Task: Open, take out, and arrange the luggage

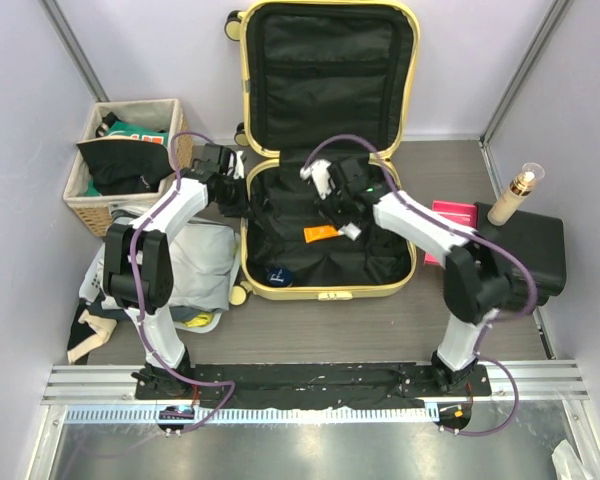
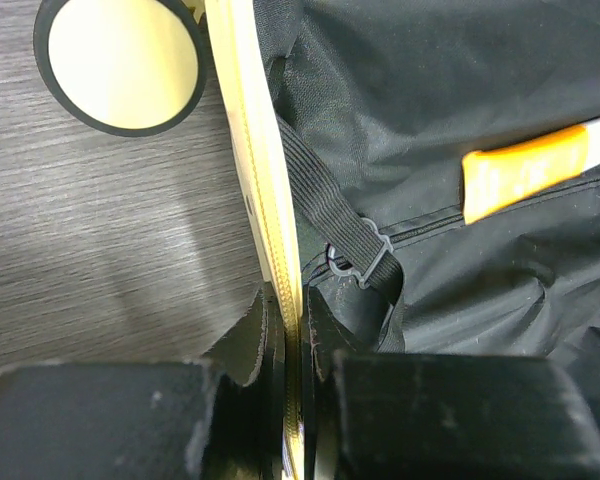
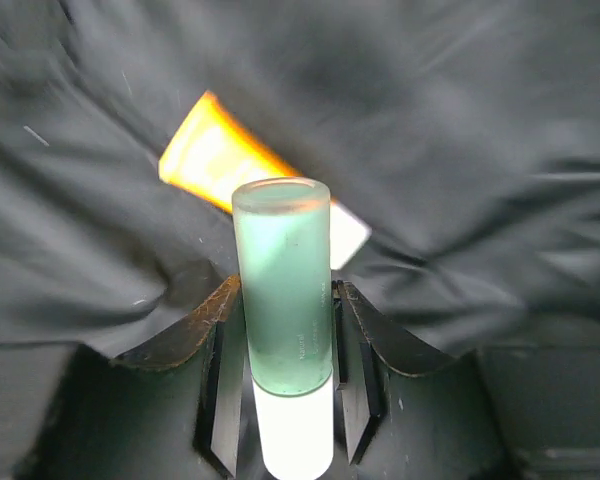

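Right wrist, tool (image 3: pixel 285 325) clamps bottle (image 3: pixel 280 255), print illegible

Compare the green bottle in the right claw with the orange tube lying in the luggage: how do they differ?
The green bottle is frosted green; the orange tube is bright orange. The green bottle is gripped by the right claw; the orange tube lies loose on the black lining of the luggage. The green bottle is a straight cylinder; the orange tube looks flattened at one end. Both have a white end.
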